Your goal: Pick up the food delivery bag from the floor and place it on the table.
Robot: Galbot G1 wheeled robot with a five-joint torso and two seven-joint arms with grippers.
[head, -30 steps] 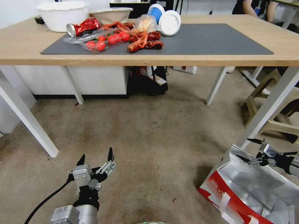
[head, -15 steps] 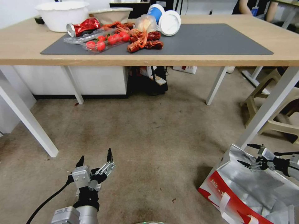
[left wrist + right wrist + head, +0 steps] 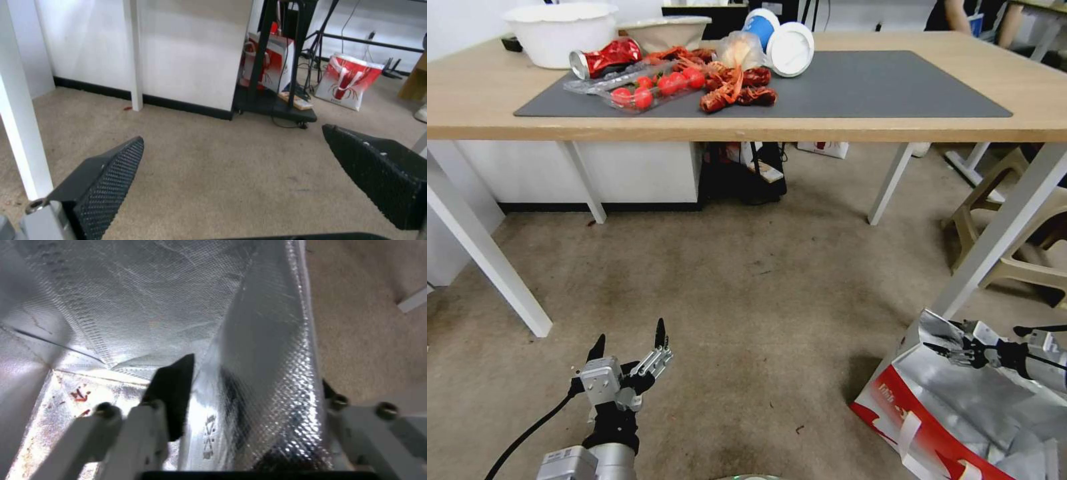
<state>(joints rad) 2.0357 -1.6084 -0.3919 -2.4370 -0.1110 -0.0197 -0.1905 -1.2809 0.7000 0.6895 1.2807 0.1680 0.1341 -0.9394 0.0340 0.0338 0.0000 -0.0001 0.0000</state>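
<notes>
The food delivery bag [image 3: 960,407] stands open on the floor [image 3: 747,300] at the lower right, red-sided with a silver foil lining. My right gripper [image 3: 942,337] is closing at its far top rim. In the right wrist view the gripper [image 3: 256,373] straddles the foil wall [image 3: 267,323], with one black finger [image 3: 171,396] inside the bag and the other behind the wall. My left gripper [image 3: 630,335] hangs open and empty low over the floor at the lower left, its pads [image 3: 111,180] spread wide. The table [image 3: 894,127] with its dark grey mat [image 3: 860,87] stands ahead.
A white table leg [image 3: 1000,233] rises just behind the bag, and a beige stool [image 3: 1027,267] stands beyond it. Another leg [image 3: 487,253] is at the left. Bowls, tomatoes, crayfish and cups crowd the mat's left part. Other red-and-white bags [image 3: 351,80] sit far back.
My right gripper has come down and slightly left onto the bag's rim. The left arm has hardly moved.
</notes>
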